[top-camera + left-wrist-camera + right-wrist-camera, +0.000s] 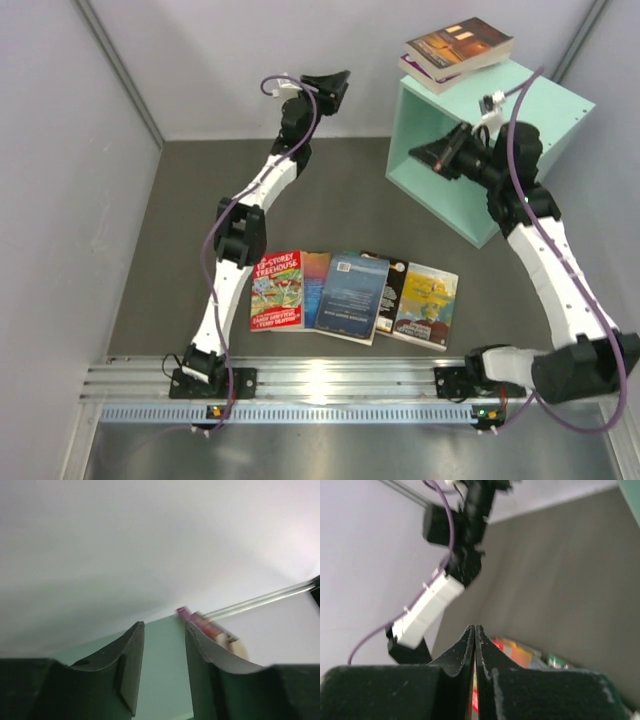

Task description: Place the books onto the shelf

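- Clearly, the coming move turns on the row of books [350, 295] on the table [340, 200]: it lies just in front of the arm bases, between them, while both tools are far from it, up at the far side.
- From either tool the row lies toward the near edge and lower down. Each book has its long axis running roughly from near to far, a little fanned.
- Its red book [277, 290] lies toward the left arm's base, its yellow book [427, 303] toward the right arm's base.
- I judge the right gripper [420, 153] to be nearer to the row. It hangs in front of the open face of the shelf [560, 110], with its fingers pressed fully together and nothing between them.
- At the far wall, the left gripper [342, 85] points toward the shelf. Its jaws stand moderately apart and hold nothing.
- A stack of two books [458, 50] already lies flat on the top of the shelf, overhanging its far corner.
- Only the top view shows the whole row and the stack together.
- Only the right wrist view proves the closed fingers, and it catches a blurred part of the row.
- From the left wrist view come only wall, mint wood and the edge of the stack between its jaws.
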Controlling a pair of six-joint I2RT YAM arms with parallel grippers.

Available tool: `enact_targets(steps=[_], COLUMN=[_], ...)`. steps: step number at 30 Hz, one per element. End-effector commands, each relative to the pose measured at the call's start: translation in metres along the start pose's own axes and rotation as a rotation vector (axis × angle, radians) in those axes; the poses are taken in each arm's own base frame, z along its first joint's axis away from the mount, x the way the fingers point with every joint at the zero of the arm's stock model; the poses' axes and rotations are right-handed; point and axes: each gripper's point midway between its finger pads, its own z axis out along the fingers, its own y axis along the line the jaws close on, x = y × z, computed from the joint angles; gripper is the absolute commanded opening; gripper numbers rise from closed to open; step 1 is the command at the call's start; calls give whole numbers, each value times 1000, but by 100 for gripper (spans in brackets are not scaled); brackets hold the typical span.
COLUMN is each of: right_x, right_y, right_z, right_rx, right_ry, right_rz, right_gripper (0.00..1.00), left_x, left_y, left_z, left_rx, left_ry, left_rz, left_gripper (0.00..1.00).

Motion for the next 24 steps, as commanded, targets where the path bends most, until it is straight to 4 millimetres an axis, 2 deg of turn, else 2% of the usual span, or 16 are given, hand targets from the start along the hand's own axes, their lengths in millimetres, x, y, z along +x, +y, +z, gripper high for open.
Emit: enact_targets(steps=[1,2,3,6,12,13,14,15,16,17,18,19,21,22,23,24], right_x=[27,44,53,73,74,75,71,74,79,80,87,101,116,135,144,153], right_y=[2,-13,-18,-27,-25,-26,-20,-20,-16,-11,-7,-9,-2,2,5,14], right_z=[-40,-43,-50,-72,-93,-90,-90,-85,-81,-79,-75,-64,-53,-42,-36,-30], right_rx=[35,66,86,123,155,158,148,134,114,96,73,64,29,10,-8,-56], right_ry=[-7,20,30,33,14,33,39,76,106,130,173,243,310,378,408,433], right_rz=[-30,-7,10,24,-34,-45,-66,-92,-105,-114,-111,-105,-111,-111,-112,-97], right_gripper=[0,0,0,0,0,0,0,5,12,23,38,68,89,93,97,100], left_x=[-38,-41,-42,-31,14,19,26,25,17,13,12,0,-7,-26,-28,-32], left_y=[-56,-47,-44,-47,-67,-92,-61,-59,-93,-86,-62,-85,-59,-72,-65,-32], left_z=[7,9,9,9,-5,-13,-18,-24,-34,-38,-46,-55,-68,-77,-86,-103], left_rx=[220,205,195,201,311,343,262,241,268,213,129,138,2,-9,-63,-217], left_ry=[-185,-232,-248,-259,-58,4,36,47,59,64,76,92,141,142,182,210], left_rz=[-176,-200,-216,-261,-206,-165,-152,-121,-95,-75,-55,13,64,147,178,187], left_gripper=[40,33,16,3,0,0,0,4,14,28,62,76,99,99,99,99])
